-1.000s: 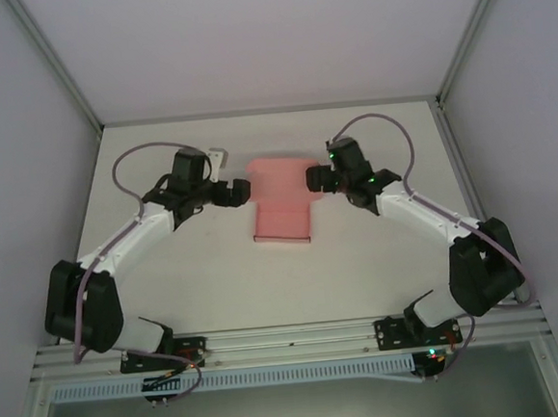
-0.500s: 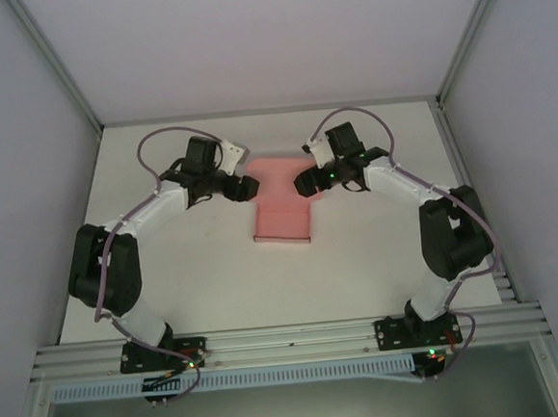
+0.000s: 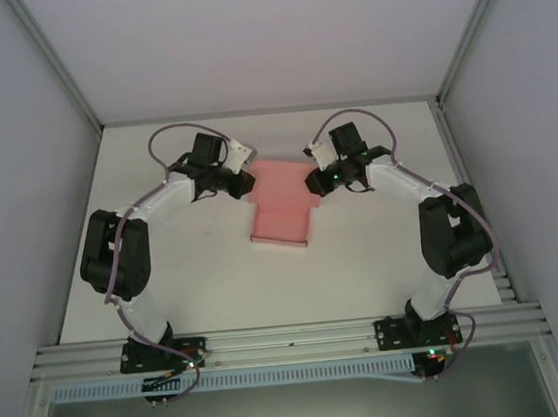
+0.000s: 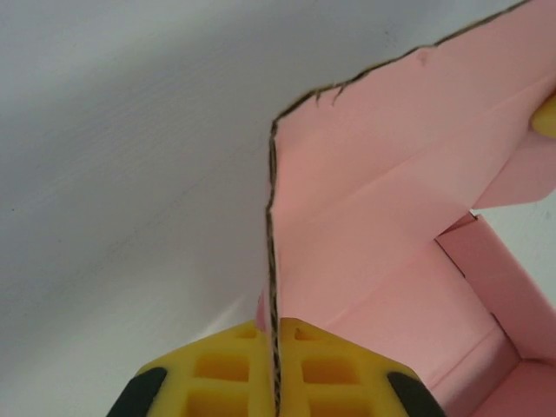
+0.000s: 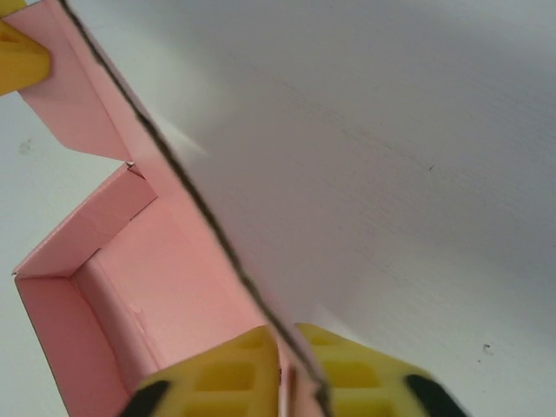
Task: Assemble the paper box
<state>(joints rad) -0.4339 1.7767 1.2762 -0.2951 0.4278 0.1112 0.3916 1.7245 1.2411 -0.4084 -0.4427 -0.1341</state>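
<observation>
Left wrist view has the left gripper [image 4: 274, 347] clamped on the cut side edge of the wide flap [image 4: 365, 174] of the paper box [image 4: 486, 295], a yellow pad pressed to each face. Right wrist view has the right gripper [image 5: 291, 369] pinched likewise on the opposite edge. A second ago both stood wide open beside that flap; both elbows have risen since. The box lies mid-table [image 3: 361, 270], its shallow walled tray [image 5: 174, 295] showing bare pink floor.
</observation>
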